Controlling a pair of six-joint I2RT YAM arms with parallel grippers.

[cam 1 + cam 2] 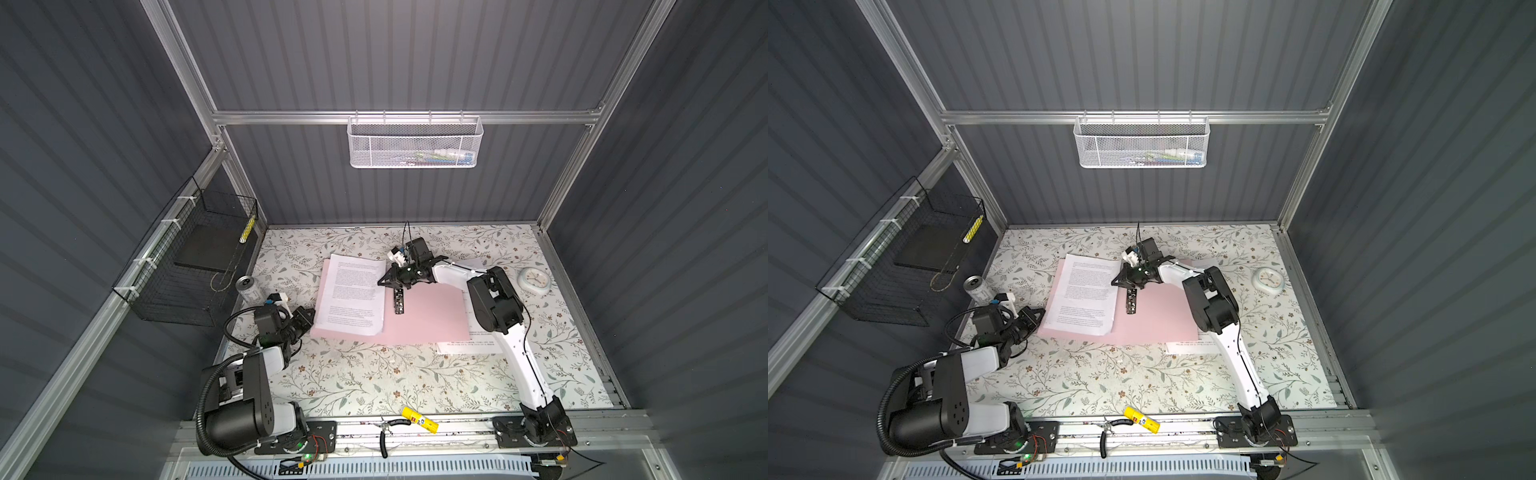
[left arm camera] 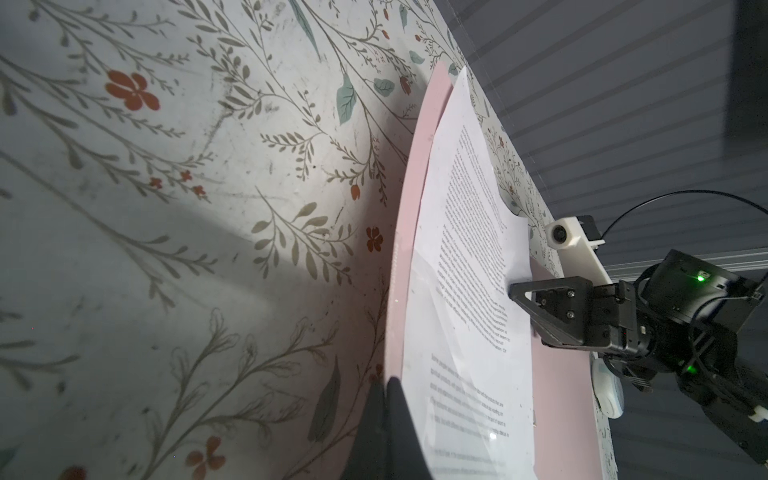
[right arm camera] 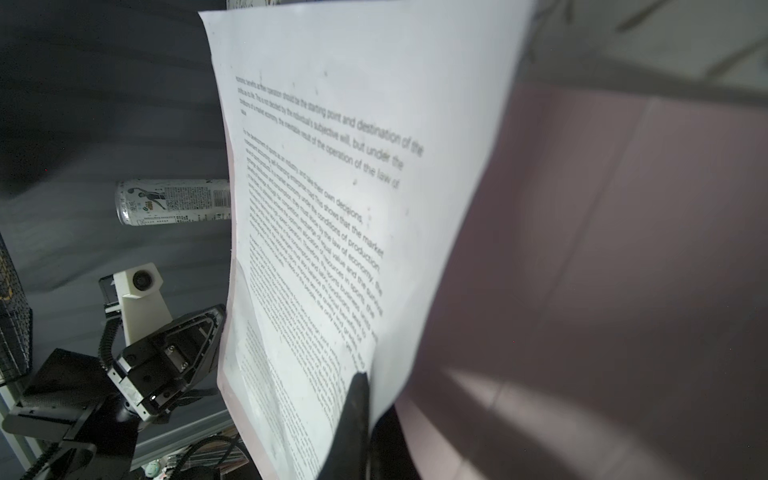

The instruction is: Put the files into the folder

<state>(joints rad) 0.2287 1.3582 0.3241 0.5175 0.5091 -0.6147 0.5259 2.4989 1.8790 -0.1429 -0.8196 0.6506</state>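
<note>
White printed paper sheets (image 1: 353, 291) are clamped at one edge by my right gripper (image 1: 384, 282), its arm stretched low with bent elbow. My left gripper (image 1: 308, 322), fingers together, touches the nearest corner of the flat pale pink folder (image 1: 428, 316). Between both grippers the sheets lie on this folder, thin, matte, slightly curled.

The folder (image 1: 428, 316) lies open mid-tabletop (image 1: 374, 374). Files (image 1: 353, 291) lie on its left half, with a clip (image 1: 399, 301) at its middle. A can (image 1: 247, 287) stands left, a clock (image 1: 535, 280) right. Another sheet (image 1: 467, 347) pokes out under its front right corner.
</note>
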